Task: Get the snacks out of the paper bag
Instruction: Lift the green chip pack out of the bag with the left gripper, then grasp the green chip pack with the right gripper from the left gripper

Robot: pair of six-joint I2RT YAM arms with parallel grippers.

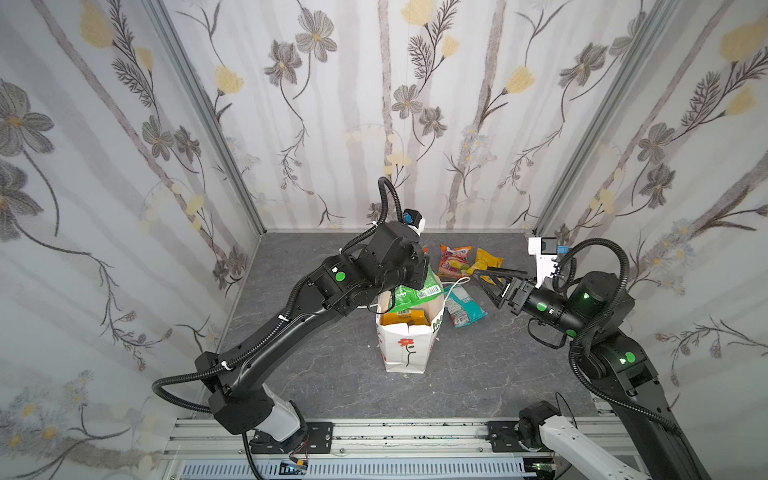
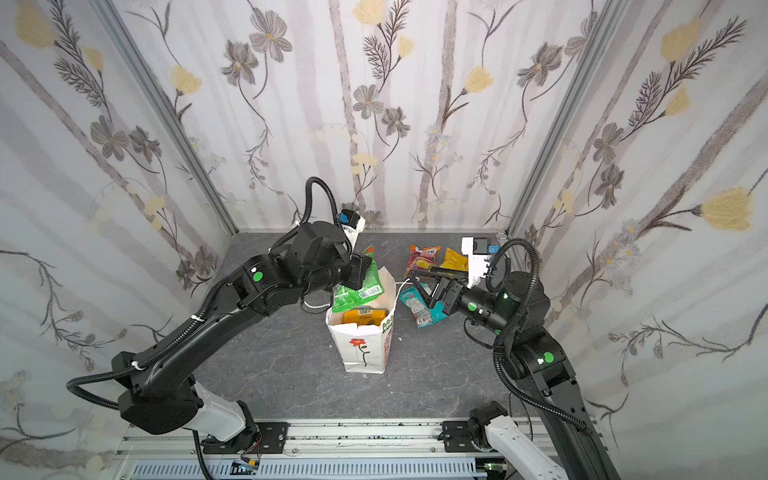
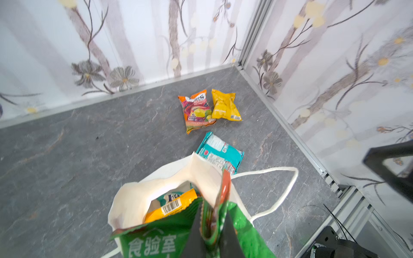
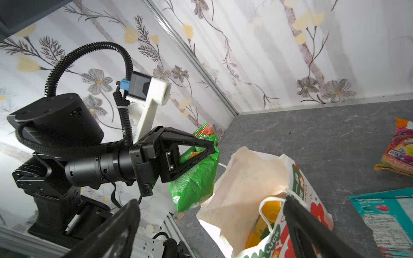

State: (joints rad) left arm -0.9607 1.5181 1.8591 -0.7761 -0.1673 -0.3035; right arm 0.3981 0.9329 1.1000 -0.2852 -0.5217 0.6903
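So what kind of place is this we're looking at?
Probably a robot test cell, not a home: a left arm and right arm are mounted on an aluminium rail, and floral-print panels in metal framing box in a grey stone-look tabletop.

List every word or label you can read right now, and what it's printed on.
"食验室": on the green packet.
"LUCK": in the side print of the paper bag.
Too small or blurred to read: the print on the orange-pink packet, the yellow packet and the teal packet. The orange packet in the bag shows only a barcode.
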